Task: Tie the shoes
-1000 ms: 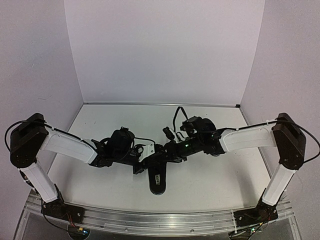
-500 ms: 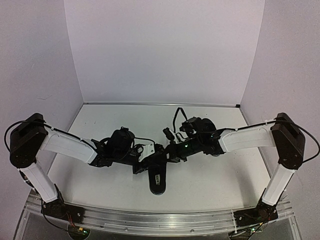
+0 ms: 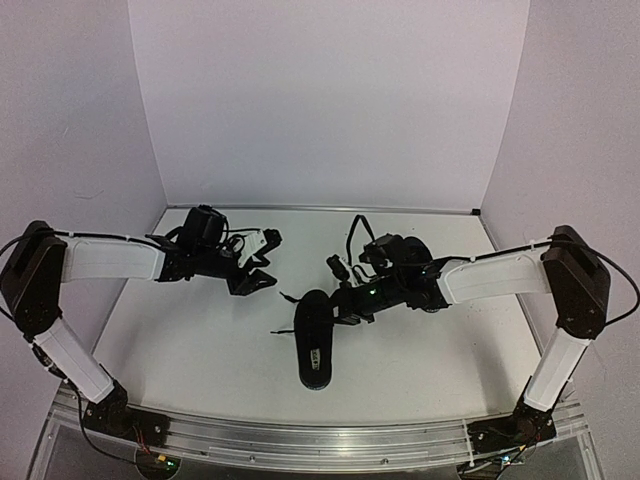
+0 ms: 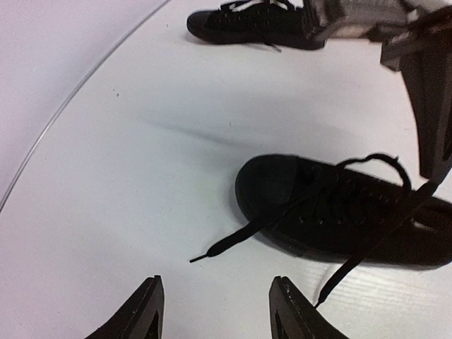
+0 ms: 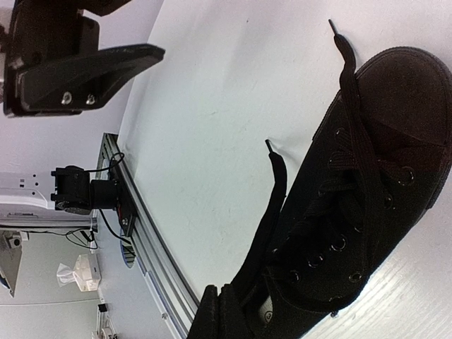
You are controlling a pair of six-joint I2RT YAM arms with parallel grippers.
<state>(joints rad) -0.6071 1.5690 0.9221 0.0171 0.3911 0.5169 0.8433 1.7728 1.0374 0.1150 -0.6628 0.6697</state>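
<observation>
One black shoe [image 3: 313, 345] lies mid-table with its toe toward the back edge and its laces undone. My right gripper [image 3: 338, 305] sits at the shoe's collar. In the right wrist view the gripper [image 5: 224, 311] is shut on a lace [image 5: 272, 205] running along the side of the shoe [image 5: 367, 176]. My left gripper [image 3: 266, 262] hovers back-left of the shoe, open and holding nothing. In the left wrist view the left gripper [image 4: 215, 300] faces the shoe [image 4: 332, 212], and a loose lace end [image 4: 226, 244] lies on the table just ahead. A second shoe [image 4: 247, 25] lies farther off.
White walls [image 3: 320, 100] close in the table at the back and on both sides. An aluminium rail [image 3: 320, 440] carrying the arm bases runs along the near edge. Bare white tabletop [image 3: 200, 340] lies to the left of the shoe.
</observation>
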